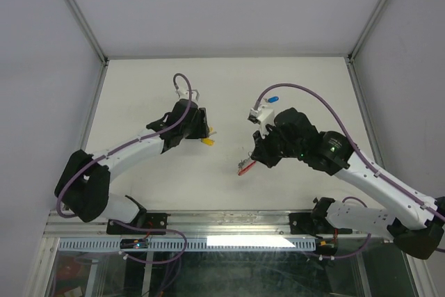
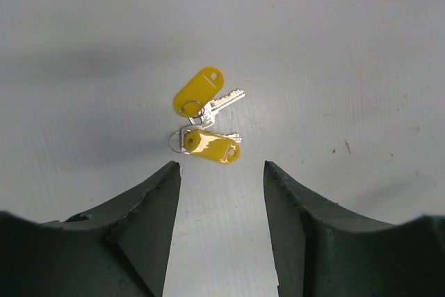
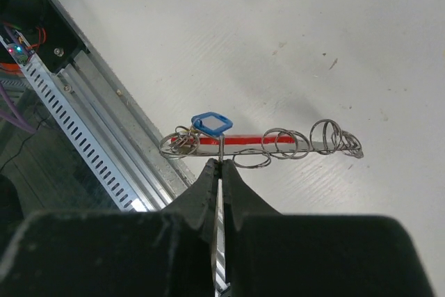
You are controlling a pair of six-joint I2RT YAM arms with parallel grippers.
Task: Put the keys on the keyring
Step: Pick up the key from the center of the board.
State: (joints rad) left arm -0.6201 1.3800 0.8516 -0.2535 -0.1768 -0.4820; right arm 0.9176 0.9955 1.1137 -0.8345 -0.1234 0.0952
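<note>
Right fingers [image 3: 213, 176] pinched on red-striped wire keyring [image 3: 278, 142], left fingers [image 2: 171, 177] parted before yellow-tagged keys [image 2: 206, 120]

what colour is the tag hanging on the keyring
Blue. The tag on the keyring shows best in the right wrist view.
</note>
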